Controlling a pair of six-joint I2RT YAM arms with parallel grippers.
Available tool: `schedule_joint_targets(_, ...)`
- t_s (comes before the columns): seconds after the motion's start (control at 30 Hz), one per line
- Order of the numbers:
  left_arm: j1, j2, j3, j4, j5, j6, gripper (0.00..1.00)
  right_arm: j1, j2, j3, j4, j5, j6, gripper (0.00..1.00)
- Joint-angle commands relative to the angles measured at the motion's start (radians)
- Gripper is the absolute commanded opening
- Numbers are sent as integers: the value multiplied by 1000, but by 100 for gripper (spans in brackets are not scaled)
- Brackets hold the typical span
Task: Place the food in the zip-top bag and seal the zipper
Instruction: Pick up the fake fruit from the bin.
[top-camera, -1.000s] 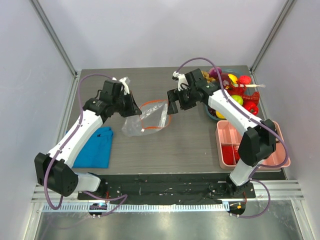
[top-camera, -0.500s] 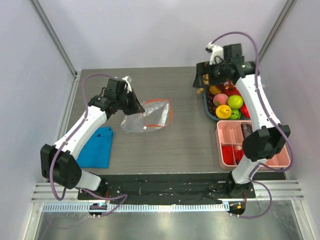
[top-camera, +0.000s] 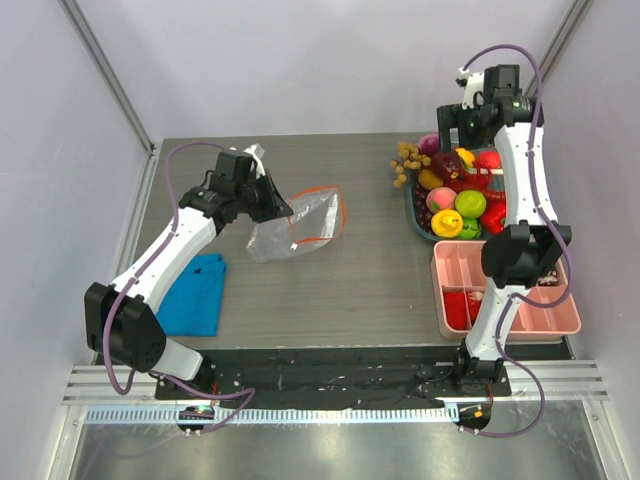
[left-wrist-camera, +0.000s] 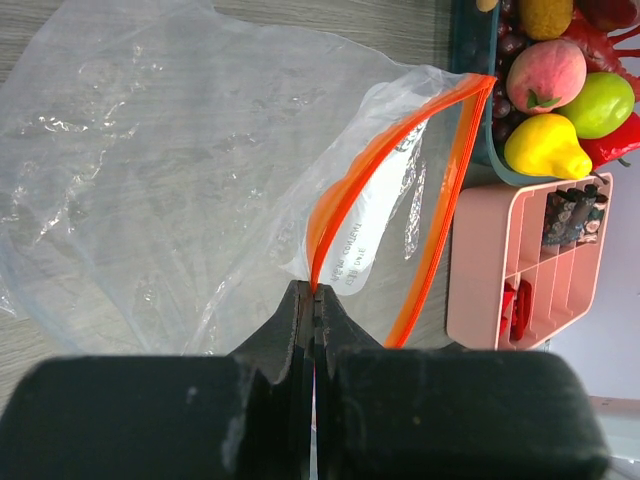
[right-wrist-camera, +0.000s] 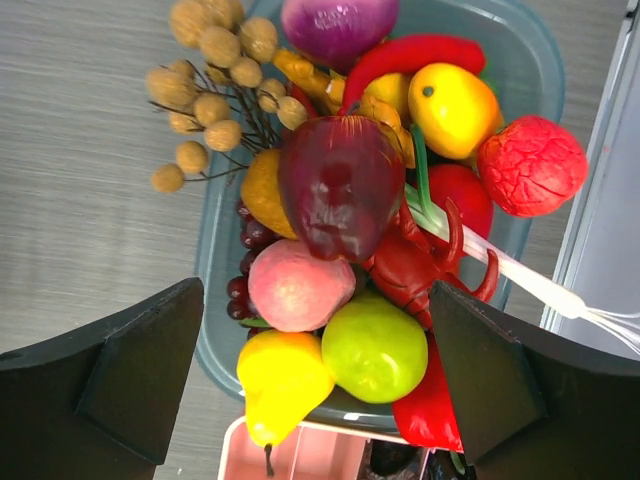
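Food (right-wrist-camera: 340, 185) now beneath raised right hand (right-wrist-camera: 315, 385)

**A:** How much of the clear crinkly plastic bag (left-wrist-camera: 150, 180) is lost?

**B:** Its left side runs off the edge of the left wrist view. Where the thin orange-red zipper strip (left-wrist-camera: 445, 200) enters the left tool (left-wrist-camera: 315, 300), the pinched part is hidden between blurred black fingers (left-wrist-camera: 150, 420). The white printed label (left-wrist-camera: 365, 235) is too warped to read.

**A:** And around the right tool (right-wrist-camera: 318, 300)?

**B:** Its finger bases are cut off at the bottom corners. The top edge clips the glossy purple onion (right-wrist-camera: 340, 25), and the dark plastic grapes (right-wrist-camera: 245, 240) lie mostly buried under other fruit. Only a sliver of the pink plastic compartment tray (right-wrist-camera: 300, 455) shows. From above, the white right arm (top-camera: 522, 180) covers part of that tray.
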Motion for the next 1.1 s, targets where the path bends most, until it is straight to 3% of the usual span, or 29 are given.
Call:
schedule_joint_targets(0.0, 1, -17, 37, 54, -11, 0, 0, 2, 57, 61, -15, 56, -12, 100)
schedule_joint_targets(0.57, 2, -8, 41, 50, -45, 16, 0, 10, 257, 172, 2, 0, -7, 100)
schedule_joint_targets(0.83, 2, 7, 49, 44, -45, 18, 0, 22, 268, 159, 1, 0, -10, 99)
schedule_joint_targets(0.93, 2, 10, 49, 44, -45, 19, 0, 22, 252, 150, 2, 10, -10, 91)
schedule_joint_targets(1.07, 2, 9, 49, 39, -42, 23, 0, 22, 223, 141, 4, 23, -10, 72)
